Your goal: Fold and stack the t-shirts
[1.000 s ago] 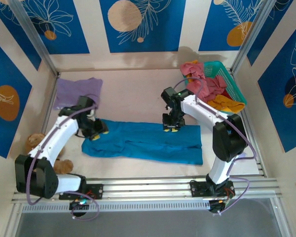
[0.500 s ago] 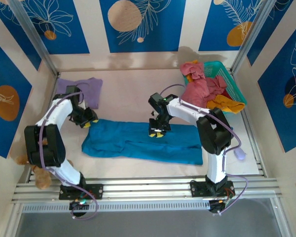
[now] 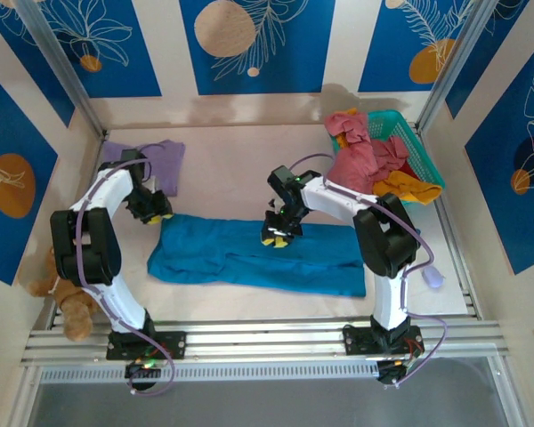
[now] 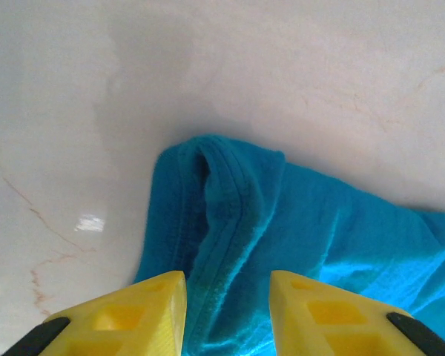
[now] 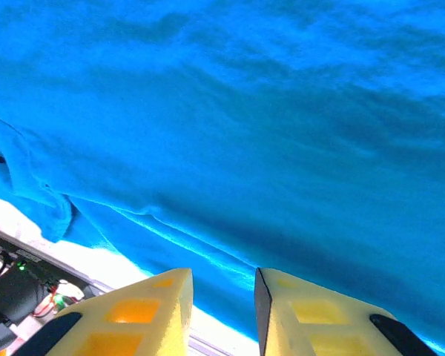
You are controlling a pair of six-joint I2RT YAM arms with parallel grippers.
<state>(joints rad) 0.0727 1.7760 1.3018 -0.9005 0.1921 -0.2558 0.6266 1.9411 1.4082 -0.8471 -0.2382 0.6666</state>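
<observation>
A teal t-shirt [image 3: 258, 256] lies spread flat across the middle of the table. My left gripper [image 3: 157, 213] hovers at its upper left corner. In the left wrist view the left gripper [image 4: 228, 278] is open, and its yellow fingers [image 4: 144, 305] straddle the shirt's rolled hem [image 4: 230, 200]. My right gripper [image 3: 276, 235] hangs over the shirt's upper edge near the middle. Seen from the right wrist, the right gripper [image 5: 222, 276] is open above smooth teal cloth [image 5: 267, 133], with nothing pinched. A lavender t-shirt [image 3: 151, 158] lies at the back left.
A turquoise mesh basket [image 3: 418, 147] at the back right holds crumpled pink t-shirts [image 3: 365, 151] and an orange one [image 3: 409, 187]. A brown teddy bear [image 3: 58, 289] sits by the left wall. An aluminium rail [image 3: 267, 340] runs along the near edge.
My left gripper has moved up and left to the shirt's corner, and its jaws have narrowed a little. My right gripper has slid left along the shirt's upper edge.
</observation>
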